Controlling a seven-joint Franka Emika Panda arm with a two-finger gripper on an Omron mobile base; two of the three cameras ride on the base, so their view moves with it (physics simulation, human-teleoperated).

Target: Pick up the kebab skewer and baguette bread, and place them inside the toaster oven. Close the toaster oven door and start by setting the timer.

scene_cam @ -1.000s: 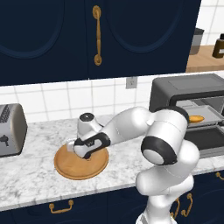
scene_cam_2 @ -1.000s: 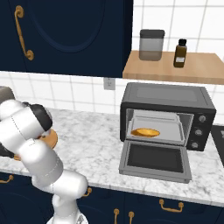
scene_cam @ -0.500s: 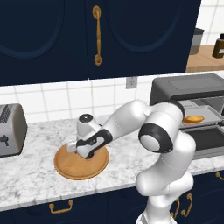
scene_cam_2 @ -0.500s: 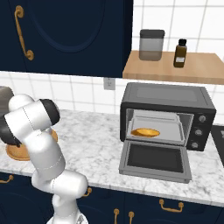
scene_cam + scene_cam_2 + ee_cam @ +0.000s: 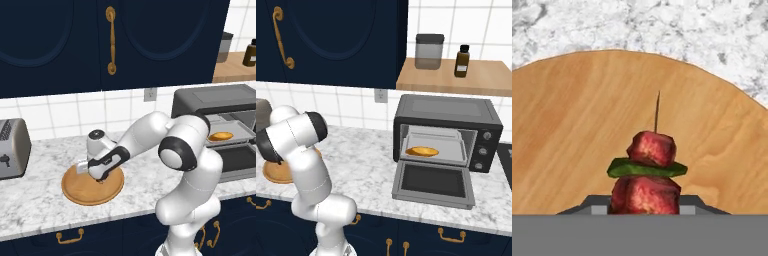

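The kebab skewer [image 5: 646, 167] lies on the round wooden plate [image 5: 567, 130], with red-brown meat chunks and a green slice on a thin stick. My gripper [image 5: 644, 205] is down on the plate [image 5: 80, 192], and its fingertips [image 5: 597, 206] press against both sides of the nearest meat chunk. In the left base view the gripper [image 5: 100, 179] hides the skewer. The baguette bread [image 5: 422, 151] rests on the tray inside the toaster oven [image 5: 448, 112]. The toaster oven door [image 5: 433, 184] hangs open, folded down flat.
A silver slot toaster [image 5: 10, 147] stands at the counter's left end. A wooden shelf [image 5: 456, 80] above the oven carries a grey canister [image 5: 429, 51] and a dark bottle [image 5: 461, 61]. Marble counter lies between the plate and the oven.
The jaws have closed in from wide open onto the skewer's meat. The hand has stayed over the plate while the elbow shifted a little.
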